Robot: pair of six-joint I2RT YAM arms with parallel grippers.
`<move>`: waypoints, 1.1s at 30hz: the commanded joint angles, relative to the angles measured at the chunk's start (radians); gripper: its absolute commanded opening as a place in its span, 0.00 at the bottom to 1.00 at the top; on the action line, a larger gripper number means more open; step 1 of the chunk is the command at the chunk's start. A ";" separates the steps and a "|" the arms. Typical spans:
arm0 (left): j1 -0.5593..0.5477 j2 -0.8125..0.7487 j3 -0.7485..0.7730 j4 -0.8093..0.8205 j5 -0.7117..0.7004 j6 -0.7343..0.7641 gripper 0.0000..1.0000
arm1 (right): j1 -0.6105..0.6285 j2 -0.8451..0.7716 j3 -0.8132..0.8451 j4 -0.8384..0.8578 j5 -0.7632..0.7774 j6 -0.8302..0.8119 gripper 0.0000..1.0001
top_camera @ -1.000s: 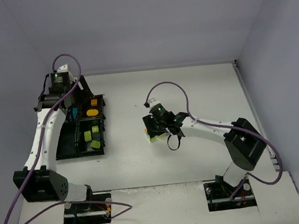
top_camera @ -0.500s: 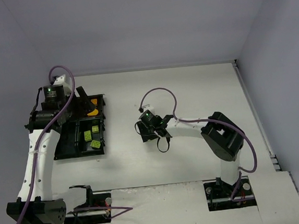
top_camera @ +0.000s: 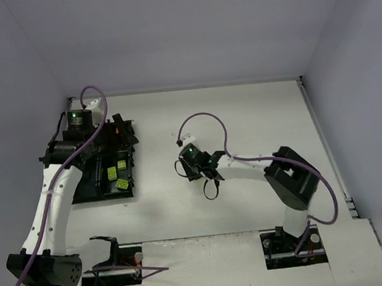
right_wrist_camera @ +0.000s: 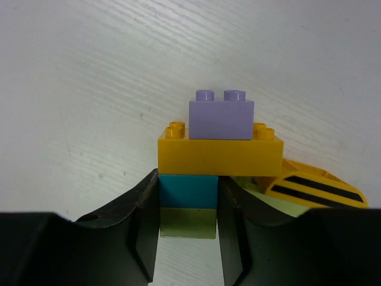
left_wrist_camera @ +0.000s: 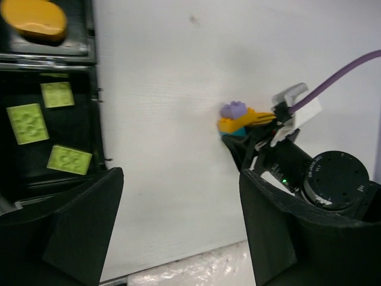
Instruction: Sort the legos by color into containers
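Note:
My right gripper (right_wrist_camera: 189,210) is shut on a stack of legos (right_wrist_camera: 217,152): a purple brick on a wide orange brick, on a teal brick, on a lime one. The fingers clamp the teal and lime bricks. In the top view this gripper (top_camera: 187,167) is at mid-table. The stack also shows in the left wrist view (left_wrist_camera: 238,119). My left gripper (left_wrist_camera: 178,229) is open and empty, above the right edge of the black tray (top_camera: 81,186). Three lime bricks (left_wrist_camera: 27,122) lie in one compartment and an orange piece (left_wrist_camera: 36,16) in the one behind it.
An orange piece with black stripes (right_wrist_camera: 315,189) lies against the right side of the stack, with a pale green piece (right_wrist_camera: 280,205) under it. The tray's rim (left_wrist_camera: 95,89) runs along the left of the left wrist view. White walls enclose the table.
My right gripper has moved down to the stack. My left arm has swung, and its gripper now hangs over the tray's right edge.

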 commanded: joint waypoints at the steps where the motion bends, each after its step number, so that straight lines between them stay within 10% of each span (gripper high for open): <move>1: -0.055 0.001 0.040 0.077 0.143 -0.044 0.72 | 0.028 -0.197 -0.062 0.124 -0.008 -0.169 0.00; 12: -0.335 0.072 0.002 0.309 0.268 -0.207 0.72 | 0.035 -0.631 -0.197 0.187 -0.263 -0.473 0.00; 25: -0.431 0.172 0.029 0.363 0.249 -0.236 0.71 | 0.035 -0.708 -0.207 0.178 -0.296 -0.462 0.00; 33: -0.446 0.204 0.019 0.389 0.266 -0.248 0.45 | 0.035 -0.730 -0.222 0.186 -0.280 -0.456 0.00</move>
